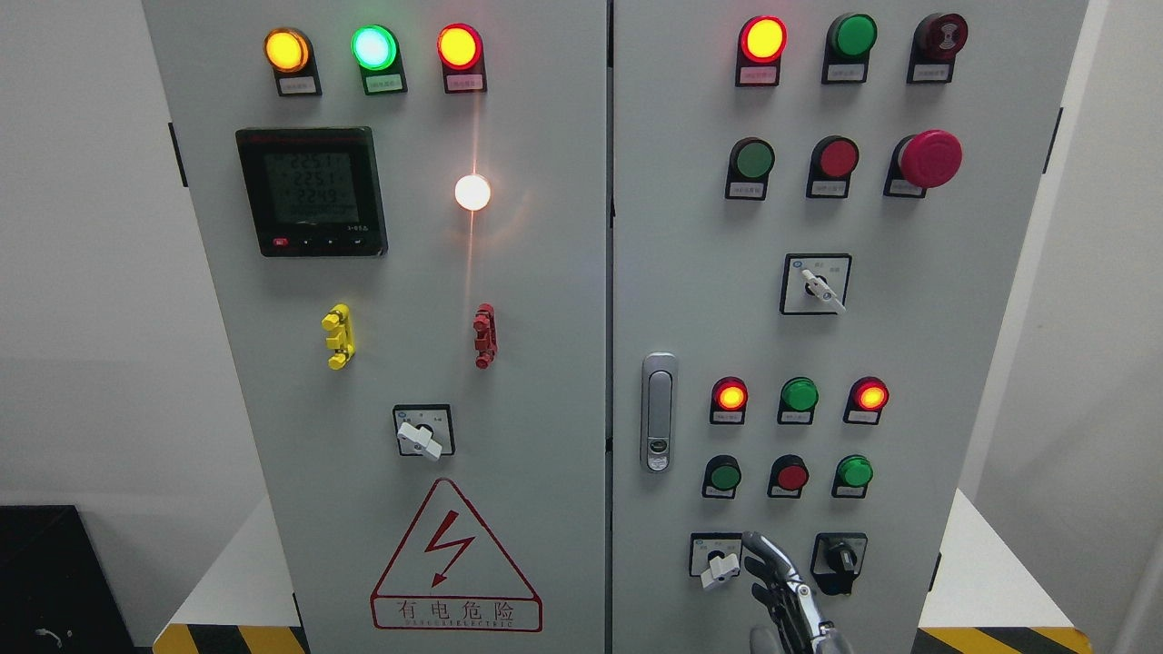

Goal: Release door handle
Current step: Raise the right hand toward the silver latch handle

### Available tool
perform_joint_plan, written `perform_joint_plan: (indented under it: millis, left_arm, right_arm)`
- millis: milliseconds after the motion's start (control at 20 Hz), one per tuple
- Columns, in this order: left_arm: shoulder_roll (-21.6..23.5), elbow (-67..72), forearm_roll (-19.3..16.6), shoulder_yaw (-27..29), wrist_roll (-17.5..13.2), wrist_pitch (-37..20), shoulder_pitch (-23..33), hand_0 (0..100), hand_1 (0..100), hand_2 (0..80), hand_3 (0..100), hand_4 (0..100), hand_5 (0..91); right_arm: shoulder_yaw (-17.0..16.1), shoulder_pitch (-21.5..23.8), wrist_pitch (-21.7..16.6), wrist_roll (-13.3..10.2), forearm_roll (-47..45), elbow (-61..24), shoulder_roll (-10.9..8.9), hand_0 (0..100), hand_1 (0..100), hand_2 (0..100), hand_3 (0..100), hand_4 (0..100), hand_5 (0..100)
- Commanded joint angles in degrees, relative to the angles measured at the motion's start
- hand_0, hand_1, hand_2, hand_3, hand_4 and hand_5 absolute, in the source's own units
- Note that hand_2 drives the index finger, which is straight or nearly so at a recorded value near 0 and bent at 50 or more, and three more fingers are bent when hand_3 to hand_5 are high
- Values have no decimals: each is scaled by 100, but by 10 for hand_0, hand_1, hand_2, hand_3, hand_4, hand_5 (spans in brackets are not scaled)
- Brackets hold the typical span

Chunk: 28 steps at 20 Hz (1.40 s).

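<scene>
— The handle: where is it being seen?

— It is being shown on the right door, close to that door's left edge, just beside the seam between the two doors. It is standing upright and nothing is touching it.

— And the hand?

— Only one hand is being shown, low on the right door, well below and to the right of the handle. Its wrist is being cut off by the bottom edge, so the side its arm comes in from cannot be told.

— What is being held?

— Nothing is being held. The fingers are being kept loosely extended, pointing up and to the left, between a white-lever switch and a black knob. Whether a fingertip is touching the panel cannot be made out.

— Anything else hard to read?

— The meter digits are being blurred, and the small labels under the lamps cannot be read.
</scene>
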Motion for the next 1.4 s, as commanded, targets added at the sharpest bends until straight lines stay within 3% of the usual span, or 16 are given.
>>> perform_joint_plan:
  millis: [0, 351, 701, 952, 1152, 1352]
  left_arm:
    - [0, 1, -3, 0, -5, 2, 106, 120, 556, 0, 0, 0, 0]
    - [0, 1, -3, 0, -5, 2, 106, 120, 556, 0, 0, 0, 0]
    - [0, 1, -3, 0, -5, 2, 106, 120, 556, 0, 0, 0, 0]
    - [0, 1, -3, 0, -5, 2, 106, 120, 556, 0, 0, 0, 0]
    - [0, 1, -3, 0, -5, 2, 106, 120, 556, 0, 0, 0, 0]
    - [0, 1, -3, 0, -5, 2, 106, 120, 556, 0, 0, 0, 0]
  right_arm:
    - [-5, -192, -55, -15, 807, 0, 7, 488, 245, 0, 472, 581, 619]
    - [12, -430, -46, -217, 983, 17, 7, 516, 246, 0, 591, 674, 713]
    - [30, -544, -46, -226, 1880, 70, 7, 544, 252, 0, 700, 750, 798]
    - [65, -632, -28, -235, 2661, 123, 16, 547, 255, 0, 740, 764, 806]
    - [135, -807, -46, -437, 3347, 281, 16, 545, 252, 0, 793, 827, 890]
    - [153, -957, -37, -472, 3769, 413, 25, 539, 248, 0, 830, 873, 947]
